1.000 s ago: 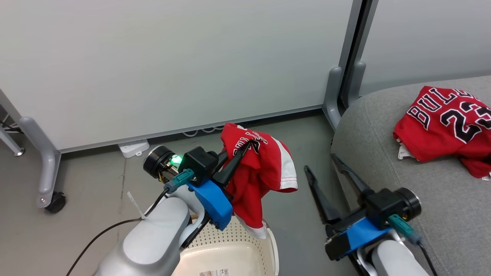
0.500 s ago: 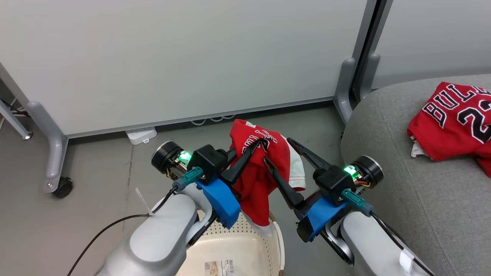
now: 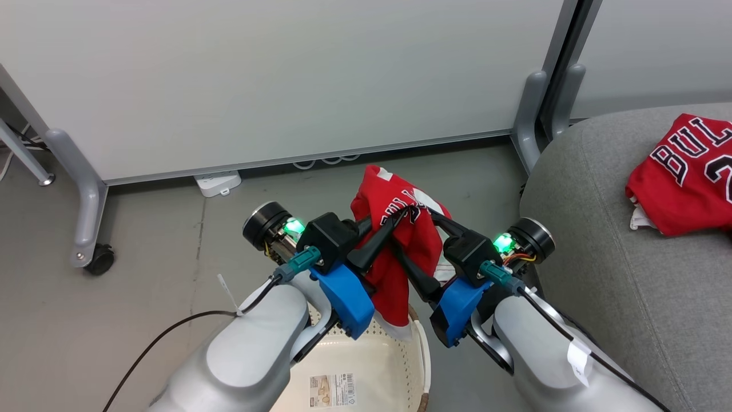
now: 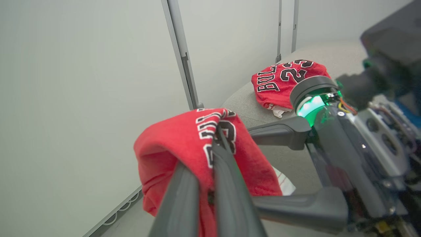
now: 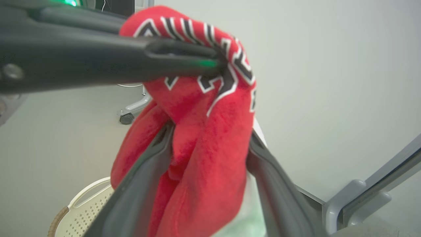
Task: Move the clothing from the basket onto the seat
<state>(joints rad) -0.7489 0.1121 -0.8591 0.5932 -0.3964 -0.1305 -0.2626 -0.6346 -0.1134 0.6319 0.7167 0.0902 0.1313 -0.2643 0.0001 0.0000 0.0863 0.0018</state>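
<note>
A red Bulls garment [image 3: 400, 229] hangs over the cream perforated basket [image 3: 422, 349], and my left gripper [image 3: 403, 213] is shut on its upper fold. My right gripper [image 3: 410, 228] is open, with one finger on each side of the same hanging cloth [image 5: 204, 138]. In the left wrist view the shut fingers [image 4: 215, 158] pinch the lettered part of the garment [image 4: 177, 144]. A second red garment [image 3: 686, 177] marked BULLS and 23 lies on the grey seat [image 3: 617, 240] at the right. The basket's inside is largely visible between my arms.
A white partition runs along the back, with grey feet and a caster [image 3: 98, 258] at the left and another foot [image 3: 529, 120] by the seat. A white power strip [image 3: 217, 183] lies on the grey floor. A cable trails from my left forearm.
My right gripper swung left, away from the seat's edge, and its open fingers now straddle the garment the left gripper holds. The head camera has shifted, so the scene sits further right.
</note>
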